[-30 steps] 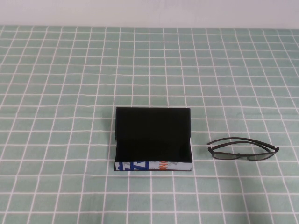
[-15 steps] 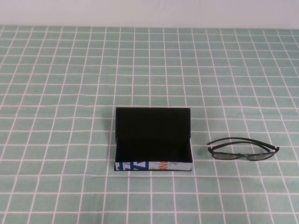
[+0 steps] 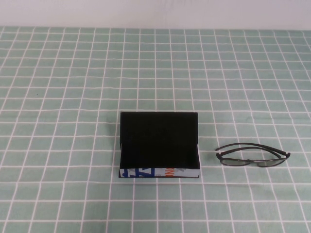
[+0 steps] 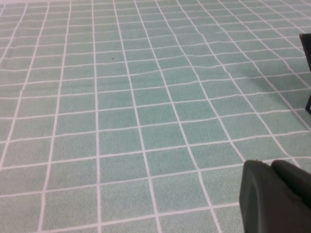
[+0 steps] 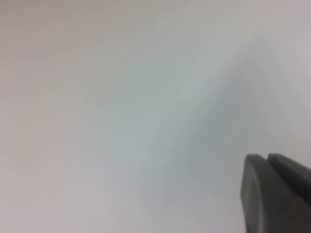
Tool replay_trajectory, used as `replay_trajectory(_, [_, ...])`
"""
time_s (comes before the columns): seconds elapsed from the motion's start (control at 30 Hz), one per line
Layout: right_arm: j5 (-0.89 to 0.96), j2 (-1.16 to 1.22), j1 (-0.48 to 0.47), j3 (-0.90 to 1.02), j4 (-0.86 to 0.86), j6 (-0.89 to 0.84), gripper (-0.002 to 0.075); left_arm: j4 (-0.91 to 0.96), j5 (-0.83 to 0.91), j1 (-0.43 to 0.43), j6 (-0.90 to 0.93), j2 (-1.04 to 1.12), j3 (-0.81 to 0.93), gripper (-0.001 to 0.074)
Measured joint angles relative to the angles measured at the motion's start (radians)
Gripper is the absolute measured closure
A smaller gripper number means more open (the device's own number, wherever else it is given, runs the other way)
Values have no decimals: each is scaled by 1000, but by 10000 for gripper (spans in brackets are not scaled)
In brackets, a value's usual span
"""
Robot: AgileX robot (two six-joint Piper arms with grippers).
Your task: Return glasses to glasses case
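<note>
The glasses case [image 3: 159,145] stands open in the middle of the checked cloth, lid up at the back, black inside, its white printed edge facing me. The glasses [image 3: 251,156] lie folded on the cloth just right of the case, apart from it. Neither arm shows in the high view. My left gripper [image 4: 269,165] hovers over bare cloth with its fingers together and holds nothing; a dark edge of the case [image 4: 306,53] shows at that view's side. My right gripper [image 5: 267,158] faces a blank pale surface, fingers together, holding nothing.
The green-and-white checked tablecloth [image 3: 73,97] covers the whole table. A pale wall [image 3: 155,12] runs along the far edge. Nothing else lies on the cloth.
</note>
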Motion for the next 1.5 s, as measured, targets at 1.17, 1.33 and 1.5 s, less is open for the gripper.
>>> replay_trajectory(1.17, [892, 1036, 0, -273, 89, -665, 737, 0, 0, 0, 0, 0, 0, 737])
replay_trajectory(1.33, [900, 1127, 4, -273, 157, -869, 736, 0, 0, 0, 0, 0, 0, 737])
replay_trajectory(1.5, [896, 1202, 30, -275, 165, -992, 682, 0, 0, 0, 0, 0, 0, 737])
